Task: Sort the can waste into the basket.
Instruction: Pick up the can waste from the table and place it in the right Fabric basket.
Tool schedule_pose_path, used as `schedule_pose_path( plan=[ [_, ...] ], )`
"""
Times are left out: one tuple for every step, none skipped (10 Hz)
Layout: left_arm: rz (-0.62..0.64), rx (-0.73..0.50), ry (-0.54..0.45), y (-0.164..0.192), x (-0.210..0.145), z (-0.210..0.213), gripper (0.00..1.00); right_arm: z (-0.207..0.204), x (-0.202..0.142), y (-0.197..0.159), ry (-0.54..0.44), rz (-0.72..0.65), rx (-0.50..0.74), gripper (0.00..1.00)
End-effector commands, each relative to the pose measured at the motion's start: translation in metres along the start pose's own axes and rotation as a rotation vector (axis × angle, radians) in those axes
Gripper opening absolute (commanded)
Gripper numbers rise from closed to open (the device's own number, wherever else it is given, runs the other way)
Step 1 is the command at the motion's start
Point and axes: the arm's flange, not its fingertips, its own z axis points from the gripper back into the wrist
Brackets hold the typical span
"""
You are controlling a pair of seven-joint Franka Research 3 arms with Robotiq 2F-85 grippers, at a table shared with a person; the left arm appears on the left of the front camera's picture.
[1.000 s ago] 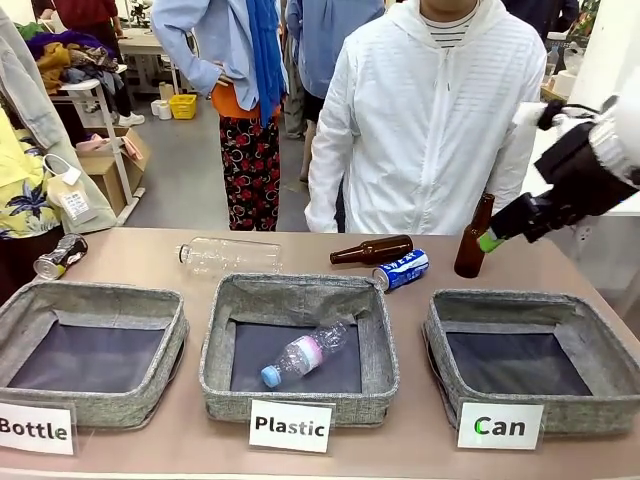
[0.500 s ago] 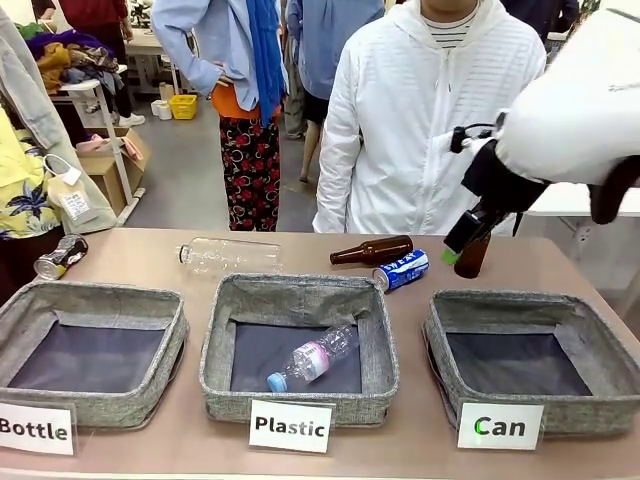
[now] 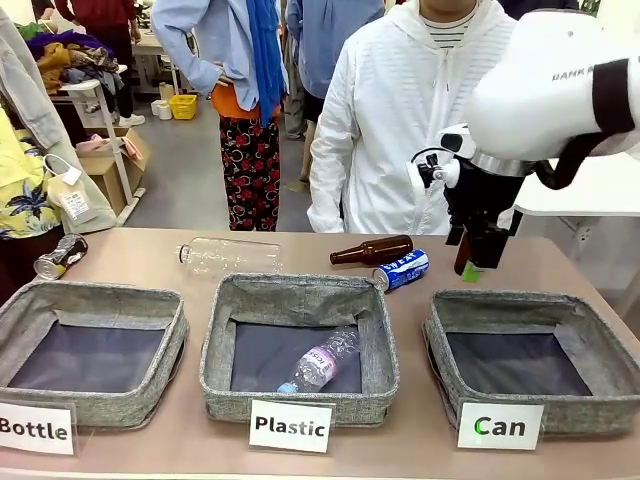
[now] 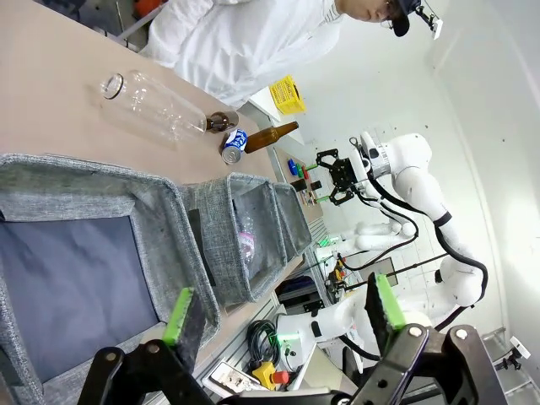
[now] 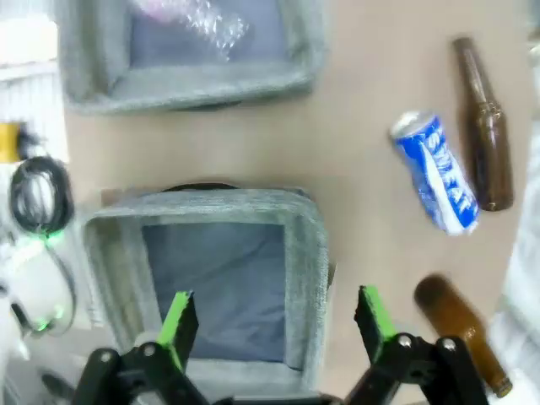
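1. Grey fabric bins stand in a row at the near side of the worktop in the front view. White cards read "Bottle", "Plastic" and "Can". My right hand hangs over the strip behind the Can basket, fingers pointing down and apart, gripping nothing.
2. The blue can lies on its side just left of that hand. Its silver end faces near-left and its length runs diagonally, roughly along the lying brown bottle just behind it. An upright brown bottle stands partly hidden behind my hand.
3. The crushed can lies on the worktop's far left, beyond the Bottle bin. A clear bottle lies between the two cans, and a small plastic bottle lies in the Plastic bin.
4. In the left wrist view my left hand is spread wide and empty above a bin.
5. In the right wrist view my right hand is open over the Can basket. The blue can lies apart beside it; its white lettering is too blurred to read.
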Motion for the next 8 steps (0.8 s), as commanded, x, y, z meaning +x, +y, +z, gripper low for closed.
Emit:
schedule_pose_path(
  plan=[
    [-0.022,-0.02,-0.013,-0.001,0.0,0.0,1.0,0.009,-0.024,-0.007,0.002,0.511,0.23,1.0],
    [-0.022,-0.02,-0.013,-0.001,0.0,0.0,1.0,0.008,-0.026,-0.002,-0.022,0.574,0.229,1.0],
    [-0.022,-0.02,-0.013,-0.001,0.0,0.0,1.0,0.015,-0.019,0.015,-0.148,0.103,0.087,1.0],
    [-0.022,-0.02,-0.013,-0.001,0.0,0.0,1.0,0.0,-0.014,0.005,-0.032,0.307,0.115,1.0],
    [-0.022,-0.02,-0.013,-0.001,0.0,0.0,1.0,0.005,-0.018,0.007,-0.075,0.293,0.122,1.0],
    [-0.022,-0.02,-0.013,-0.001,0.0,0.0,1.0,0.008,-0.019,0.0,-0.162,0.281,0.018,1.0],
    [-0.022,-0.02,-0.013,-0.001,0.0,0.0,1.0,0.002,-0.015,-0.034,-0.284,0.368,0.046,1.0],
    [-0.022,-0.02,-0.013,-0.001,0.0,0.0,1.0,-0.005,-0.012,-0.065,-0.3,0.312,-0.031,1.0]
  ],
)
